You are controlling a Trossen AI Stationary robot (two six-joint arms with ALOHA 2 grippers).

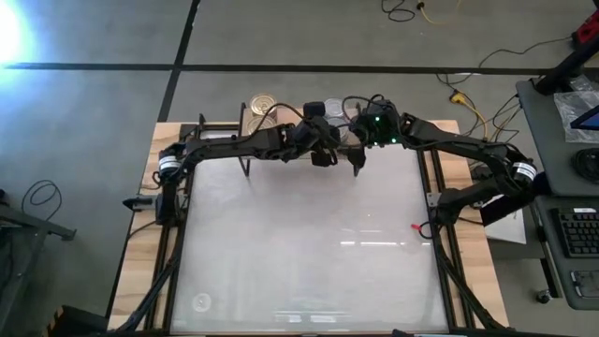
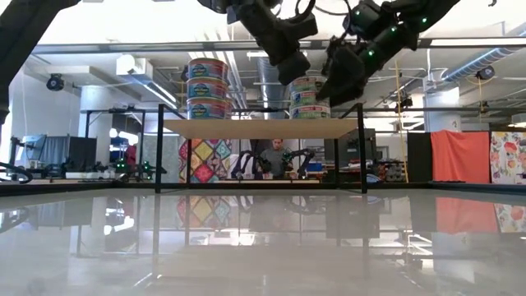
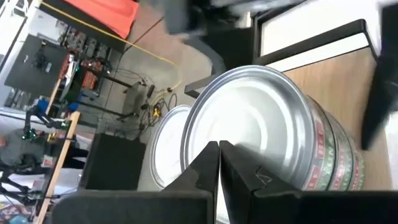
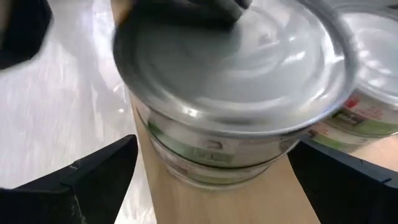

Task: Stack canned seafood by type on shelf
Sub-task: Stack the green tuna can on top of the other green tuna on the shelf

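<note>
Low view, upper centre: right gripper [image 2: 343, 82] straddles, fingers spread, the green-labelled silver-lidded tin stack [image 2: 309, 97] on the light wooden shelf [image 2: 261, 127], while the clenched left gripper [image 2: 289, 59] presses down, risking toppling it.

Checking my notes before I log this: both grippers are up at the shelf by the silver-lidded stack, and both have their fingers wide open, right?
Not quite. Only the right gripper is open, its fingers either side of the silver-lidded stack on the shelf. The left wrist view shows the left gripper with fingers shut, over the top tin.
</note>
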